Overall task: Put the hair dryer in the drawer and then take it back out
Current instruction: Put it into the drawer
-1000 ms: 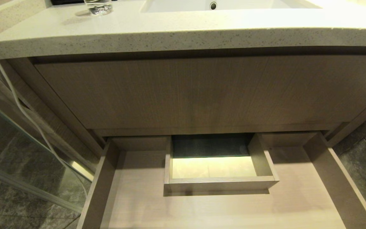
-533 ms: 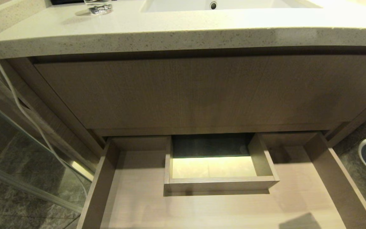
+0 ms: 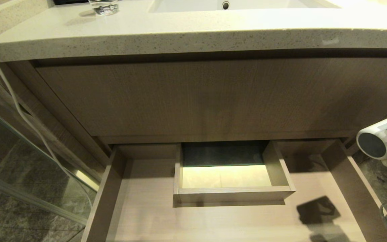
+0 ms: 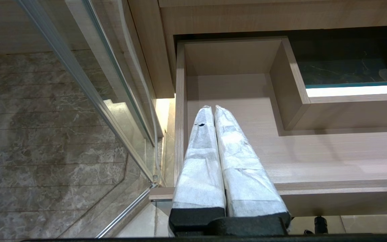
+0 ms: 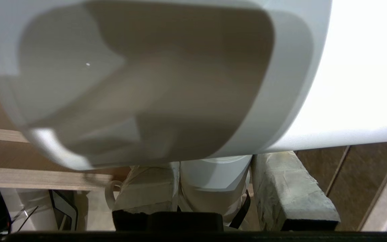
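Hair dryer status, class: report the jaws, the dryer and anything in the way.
Right gripper jaws shut on hair dryer, beside the drawer's right wall. Left gripper shut, parked over drawer. Drawer open, floor bare; boxed cut-out mid-drawer.

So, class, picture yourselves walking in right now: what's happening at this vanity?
The right gripper holds the hair dryer by its handle, at the right edge of the head view, above and beside the right side wall of the open drawer. The dryer is not yet in the drawer; only its shadow falls on the drawer floor. The left gripper hangs shut and idle over the drawer's left part.
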